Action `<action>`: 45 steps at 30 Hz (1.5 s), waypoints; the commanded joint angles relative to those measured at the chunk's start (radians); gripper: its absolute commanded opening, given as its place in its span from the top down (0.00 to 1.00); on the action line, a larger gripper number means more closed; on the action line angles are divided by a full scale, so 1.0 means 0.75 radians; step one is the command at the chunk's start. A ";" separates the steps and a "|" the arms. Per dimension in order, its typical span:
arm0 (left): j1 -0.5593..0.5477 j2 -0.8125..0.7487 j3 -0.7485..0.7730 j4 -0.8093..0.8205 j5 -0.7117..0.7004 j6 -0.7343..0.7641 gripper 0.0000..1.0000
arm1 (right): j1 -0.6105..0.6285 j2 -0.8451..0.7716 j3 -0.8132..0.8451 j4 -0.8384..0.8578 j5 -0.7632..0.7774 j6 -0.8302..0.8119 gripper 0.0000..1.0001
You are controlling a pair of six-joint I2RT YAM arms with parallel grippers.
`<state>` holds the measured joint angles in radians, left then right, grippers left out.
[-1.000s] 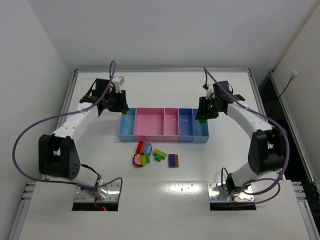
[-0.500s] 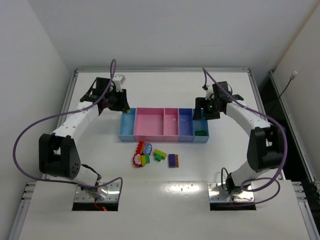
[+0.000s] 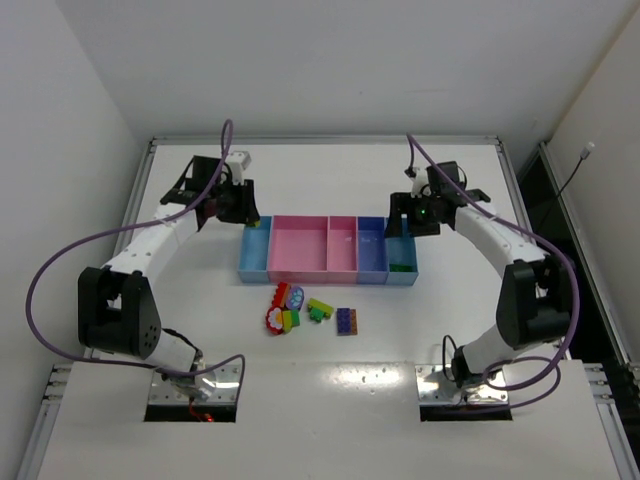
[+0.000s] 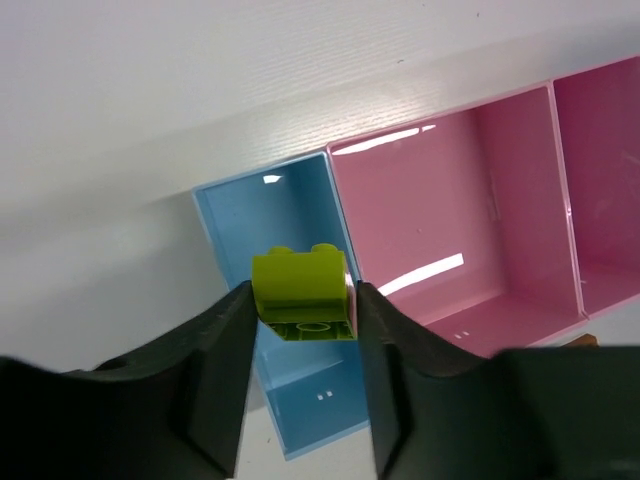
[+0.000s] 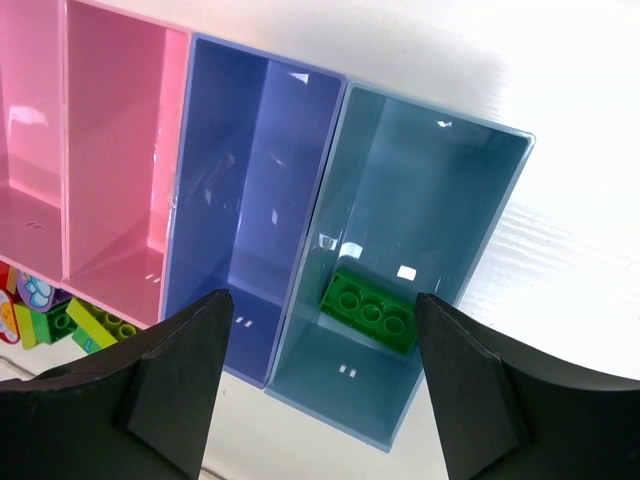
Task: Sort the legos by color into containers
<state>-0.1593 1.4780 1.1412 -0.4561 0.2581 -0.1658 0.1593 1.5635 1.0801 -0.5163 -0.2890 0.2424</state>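
The containers (image 3: 300, 245) stand as a joined row mid-table. My left gripper (image 3: 240, 205) hovers over the left light blue bin (image 4: 290, 200), shut on a lime lego (image 4: 300, 290) with a rounded top. My right gripper (image 3: 405, 225) stands open above the right light blue bin (image 5: 420, 180), its fingers wide apart with nothing between them. A green lego (image 5: 368, 312) lies on that bin's floor, also visible as the green lego (image 3: 400, 266) from above. Loose legos (image 3: 295, 308) in red, yellow, lime and green lie in front of the bins, with a purple lego (image 3: 347, 320) beside them.
The wide pink bin (image 4: 440, 200), narrow pink bin (image 5: 110, 130) and periwinkle bin (image 5: 240, 150) hold no bricks. Purple cables loop from both arms. The arm bases (image 3: 195, 385) sit at the near table edge. Walls rise on both sides.
My right gripper has opened and the green lego has dropped from it into the right light blue bin. The left arm has held its place with the lime lego.
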 commanded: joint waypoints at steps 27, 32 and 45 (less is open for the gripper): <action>0.041 -0.384 -0.188 0.207 0.090 -0.160 0.35 | 0.584 -0.436 -0.092 -0.493 -0.507 -1.181 0.30; 0.053 -0.333 -0.157 0.179 0.075 -0.125 0.35 | 0.794 -0.518 -0.186 -0.637 -0.417 -1.740 0.34; 0.177 -0.193 0.014 0.107 0.087 -0.076 0.35 | 0.917 -0.232 -0.144 -0.602 -0.347 -2.702 0.35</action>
<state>-0.0666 1.3087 1.1061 -0.3626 0.3054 -0.2367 0.8280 1.3106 0.8780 -0.9577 -0.4988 -1.5780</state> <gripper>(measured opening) 0.646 0.653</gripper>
